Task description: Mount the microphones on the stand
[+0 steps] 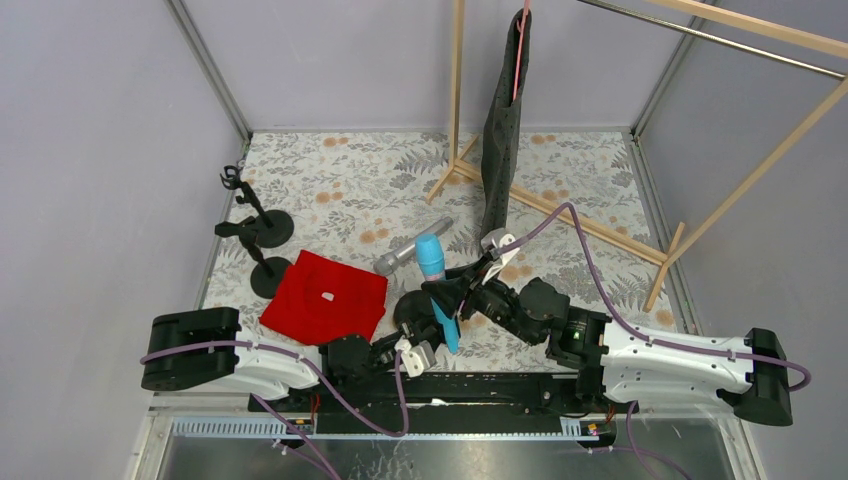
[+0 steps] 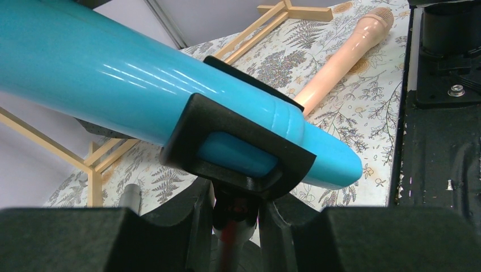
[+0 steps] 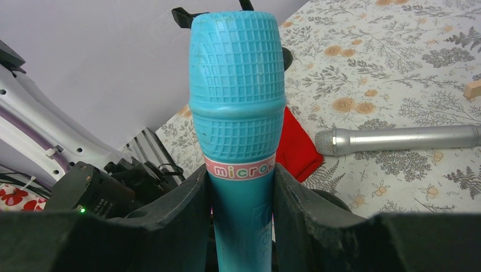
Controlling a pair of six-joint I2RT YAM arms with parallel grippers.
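Both arms are tucked in low, meeting in the middle. The left arm [image 1: 250,362] lies stretched along its base. Its left gripper [image 2: 232,224] points up, jaws narrowed around the stem of a black plastic clip holder [image 2: 190,136]. The right arm [image 1: 665,362] bends in from the other side, wrist cocked. The right gripper [image 3: 241,198] is clamped tight on the cyan-blue plastic microphone with a gridded head [image 3: 238,96], fingers [image 3: 170,226] pinching just under that head.

Bright, even light; faint shadows; glare streaks on cyan microphone [image 2: 96,71].
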